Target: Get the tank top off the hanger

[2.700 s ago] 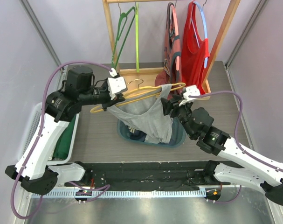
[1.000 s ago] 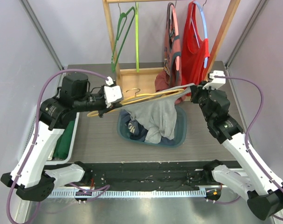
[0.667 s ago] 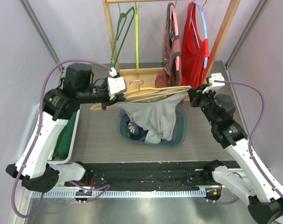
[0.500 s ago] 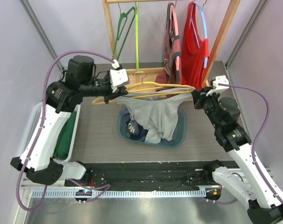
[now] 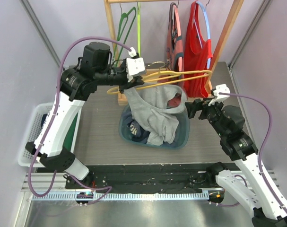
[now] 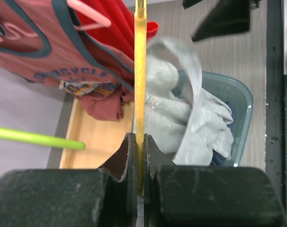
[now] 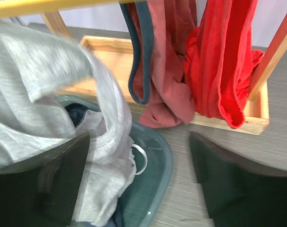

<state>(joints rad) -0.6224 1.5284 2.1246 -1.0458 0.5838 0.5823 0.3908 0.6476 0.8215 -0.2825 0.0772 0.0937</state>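
My left gripper [image 5: 130,84] is shut on the yellow hanger [image 5: 181,75], holding it raised in front of the rack. The wrist view shows the jaws [image 6: 140,139] pinching the yellow bar [image 6: 140,71]. The grey tank top [image 5: 155,109] hangs from the hanger's left part, close to that gripper. It sags into the teal basket [image 5: 182,137], and the hanger's right end is bare. My right gripper [image 5: 193,106] is open, right of the tank top and apart from it. In its wrist view the fingers [image 7: 138,179] are spread wide, with grey cloth [image 7: 48,94] in front of the left one.
A wooden rack [image 5: 226,42] at the back holds a red top [image 5: 196,47], a salmon top [image 5: 174,42] and a green hanger [image 5: 126,28]. Its base tray [image 7: 228,120] lies behind the basket [image 7: 157,189]. A white bin [image 5: 32,142] with green cloth sits at the left.
The right gripper moved to the right, opened and let go of the tank top. The left arm lifted the hanger up and back. The grey cloth slid off the hanger's right end.
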